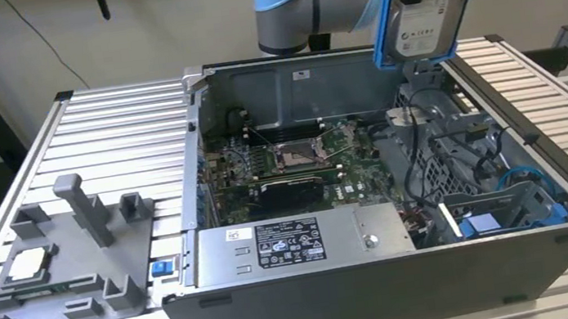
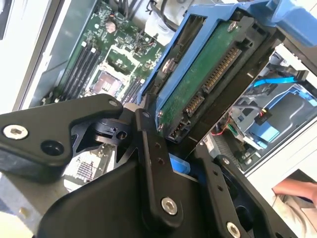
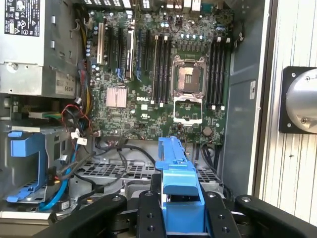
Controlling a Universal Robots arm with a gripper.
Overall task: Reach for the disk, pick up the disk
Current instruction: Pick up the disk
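Risk lay mainly in the hold itself: the fingers were closed on the disk, which hung clear above the case, over its rear right corner in the exterior view. The clamp seemed to sit on the blue rail rather than the metal body; plastic can flex, so, by my reckoning, a jolt might have let the disk slip and drop onto the motherboard or the cables below. It also hung tilted, close to the case's back wall, and a sideways move could have knocked a corner against that rim.

From left to right of the case, the exterior view took in the grey fixture with its small chip on the desk, then the power supply, then the blue bay. The second wrist view gave the disk's green underside and connector. The first wrist view looked down on the empty socket and memory slots.
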